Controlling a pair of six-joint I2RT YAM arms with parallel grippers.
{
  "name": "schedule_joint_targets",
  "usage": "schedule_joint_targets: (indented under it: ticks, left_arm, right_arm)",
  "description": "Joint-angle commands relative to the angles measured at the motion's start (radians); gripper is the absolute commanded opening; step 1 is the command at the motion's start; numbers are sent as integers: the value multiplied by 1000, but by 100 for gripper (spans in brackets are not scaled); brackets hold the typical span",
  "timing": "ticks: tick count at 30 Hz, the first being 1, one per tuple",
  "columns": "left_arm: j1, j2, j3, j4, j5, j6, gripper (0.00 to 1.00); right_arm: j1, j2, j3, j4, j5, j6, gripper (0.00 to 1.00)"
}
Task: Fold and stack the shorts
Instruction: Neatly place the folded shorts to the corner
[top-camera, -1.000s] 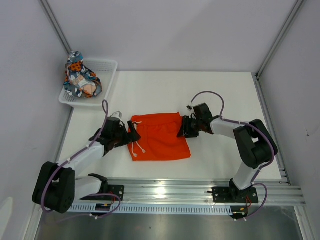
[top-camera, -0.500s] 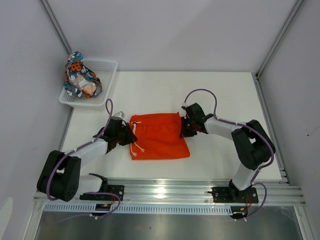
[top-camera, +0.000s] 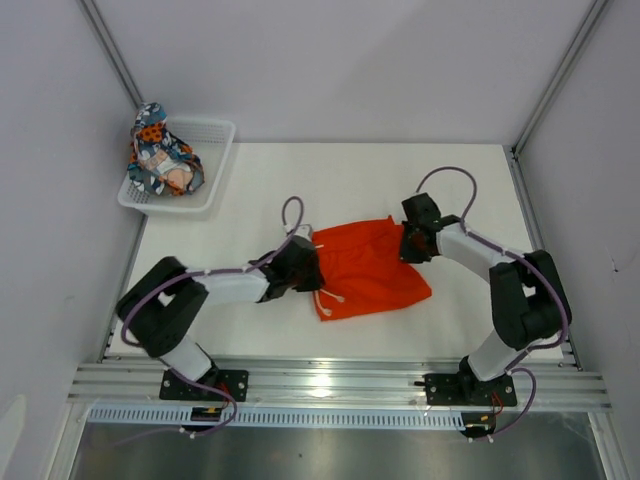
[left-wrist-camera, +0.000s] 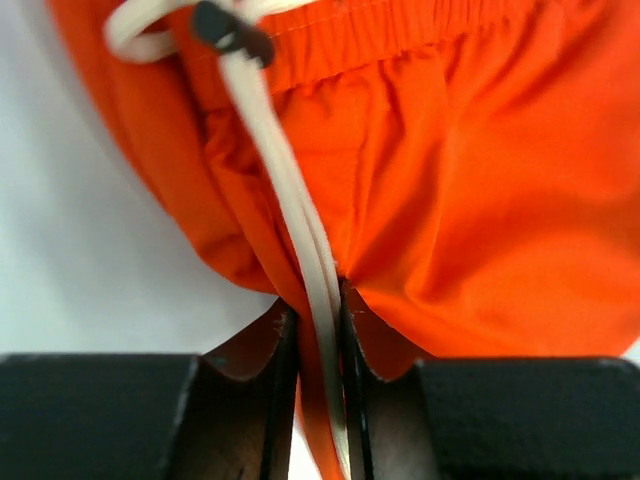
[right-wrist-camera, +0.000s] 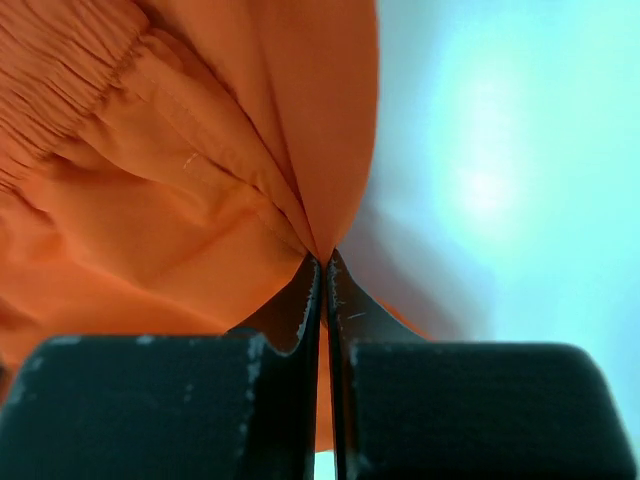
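Note:
The orange shorts lie rumpled and slanted on the white table, a little right of centre. My left gripper is shut on their left edge; in the left wrist view its jaws pinch orange fabric together with the white drawstring. At the shorts' upper right corner my right gripper is shut too, and the right wrist view shows a thin fold of orange cloth nipped between its tips. The printed shorts sit bunched in the basket at far left.
A white mesh basket stands at the table's back left corner. Grey walls with metal posts enclose the table on three sides. An aluminium rail runs along the near edge.
Both grippers have closed on the orange shorts and dragged them to the right. The left arm now stretches far toward the centre, and the shorts have turned and rumpled.

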Motion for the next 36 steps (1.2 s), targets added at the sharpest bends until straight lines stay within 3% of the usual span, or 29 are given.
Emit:
schedule_joint_targets:
  ticks: [1, 7, 11, 17, 27, 31, 36]
  left_arm:
    - [-133, 155, 164, 100, -59, -84, 23]
    - [-277, 407, 501, 88, -58, -103, 15]
    - [-346, 528, 672, 71, -73, -90, 14]
    - [-400, 613, 808, 99, -58, -81, 12]
    - [-511, 785, 1024, 107, -16, -54, 9]
    - [-535, 820, 1058, 125, -4, -35, 9]
    - [-531, 837, 1064, 128, -13, -28, 9]
  right_arm:
    - [-70, -125, -15, -101, 161, 63, 0]
    - [-181, -246, -31, -190, 359, 89, 0]
    - [-332, -252, -37, -216, 419, 98, 0]
    - [-526, -209, -42, -213, 498, 122, 0]
    - [-653, -240, -95, -100, 651, 7, 0]
    - [-733, -231, -103, -77, 669, -1, 0]
    - [-747, -188, -121, -26, 672, 9, 0]
